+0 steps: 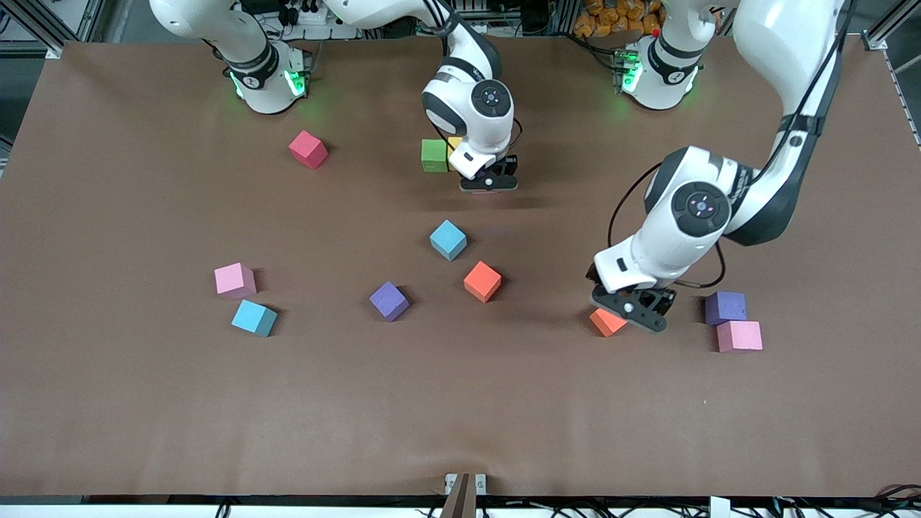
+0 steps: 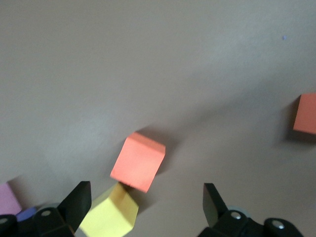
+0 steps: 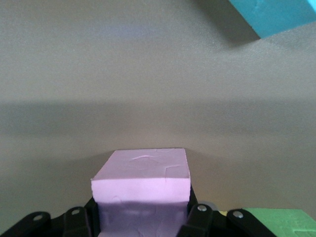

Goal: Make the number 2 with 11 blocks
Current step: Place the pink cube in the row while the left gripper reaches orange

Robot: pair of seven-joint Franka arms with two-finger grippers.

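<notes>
My right gripper (image 1: 489, 183) is shut on a pink block (image 3: 140, 182) and holds it low over the table, beside a green block (image 1: 434, 155) and a partly hidden yellow block (image 1: 455, 143). The green block also shows in the right wrist view (image 3: 281, 222). My left gripper (image 1: 633, 308) is open over an orange block (image 1: 608, 321). In the left wrist view the orange block (image 2: 138, 160) lies just ahead of the open gripper (image 2: 145, 202), and a yellow block (image 2: 108, 215) lies between the jaws, close to one finger (image 2: 76, 202). No digit 2 shows.
Loose blocks lie around: red (image 1: 308, 150), pink (image 1: 234, 280), blue (image 1: 253, 317), purple (image 1: 389, 300), blue (image 1: 448, 239), orange (image 1: 482, 281). A purple block (image 1: 724, 307) and a pink block (image 1: 739, 336) touch, toward the left arm's end beside my left gripper.
</notes>
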